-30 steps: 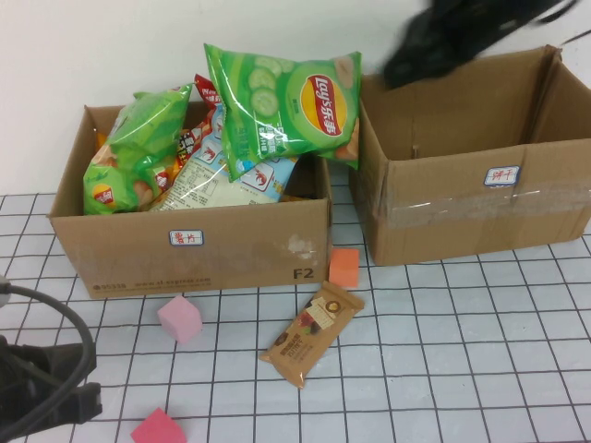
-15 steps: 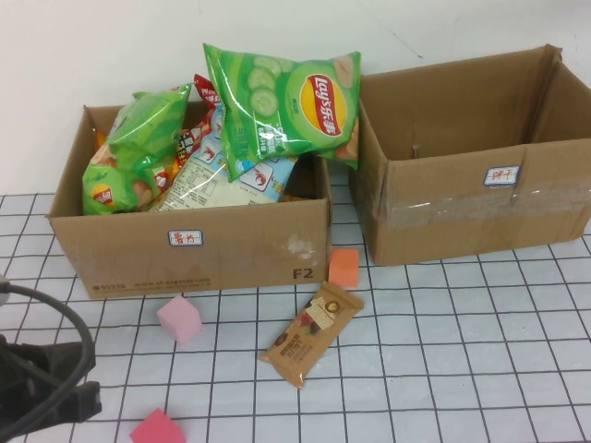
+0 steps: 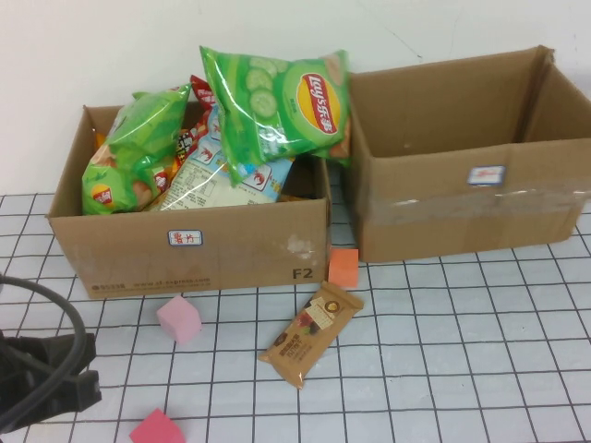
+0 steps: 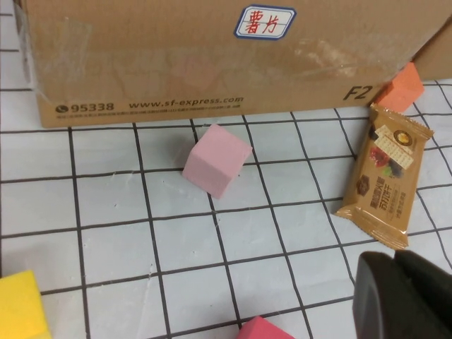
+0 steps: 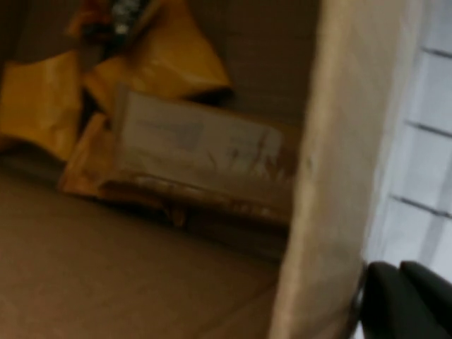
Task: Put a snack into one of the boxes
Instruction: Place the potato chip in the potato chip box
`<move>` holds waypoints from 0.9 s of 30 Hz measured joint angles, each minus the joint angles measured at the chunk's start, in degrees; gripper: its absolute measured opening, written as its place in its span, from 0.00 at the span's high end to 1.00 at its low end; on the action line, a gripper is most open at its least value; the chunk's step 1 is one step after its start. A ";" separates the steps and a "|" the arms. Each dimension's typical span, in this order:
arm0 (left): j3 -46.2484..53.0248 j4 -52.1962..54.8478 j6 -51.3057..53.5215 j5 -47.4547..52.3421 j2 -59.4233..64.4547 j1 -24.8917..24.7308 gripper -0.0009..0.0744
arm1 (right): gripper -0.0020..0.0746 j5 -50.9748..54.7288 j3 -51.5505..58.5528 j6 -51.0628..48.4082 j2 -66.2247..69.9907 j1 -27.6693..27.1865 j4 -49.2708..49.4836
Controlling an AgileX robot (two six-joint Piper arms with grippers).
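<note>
We park our left gripper [image 4: 406,296] at the near left; its grip we cannot tell. Our right gripper [image 5: 402,300], clenched empty, hangs beside the right box [image 3: 462,208]'s wall. The brown snack [image 3: 311,333] lies near the left box [image 3: 231,254], within reach.

We found ourselves looking at a robot test bench, something like a lab set-up rather than a home or shop. The table [image 3: 462,369] was covered in a white sheet ruled with a black grid, backed by a bare white wall [image 3: 111,46]. Plain foam cubes lay about as props: a pink one [image 3: 179,319], an orange one [image 3: 343,268], a yellow one [image 4: 21,307]. Two shipping cartons [image 3: 189,249] wore small handwritten labels [image 3: 185,238], and a black cable [image 3: 55,314] looped in at the near-left edge.
</note>
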 joint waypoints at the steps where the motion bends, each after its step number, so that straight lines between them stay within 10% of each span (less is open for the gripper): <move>1: 0.00 0.00 0.00 0.00 0.00 0.00 0.99 | 0.97 0.00 -0.01 -0.75 0.00 0.54 0.57; 27: 0.00 -0.33 0.44 0.41 0.00 0.00 0.99 | 0.97 -0.70 -0.01 0.55 -14.15 9.43 -7.69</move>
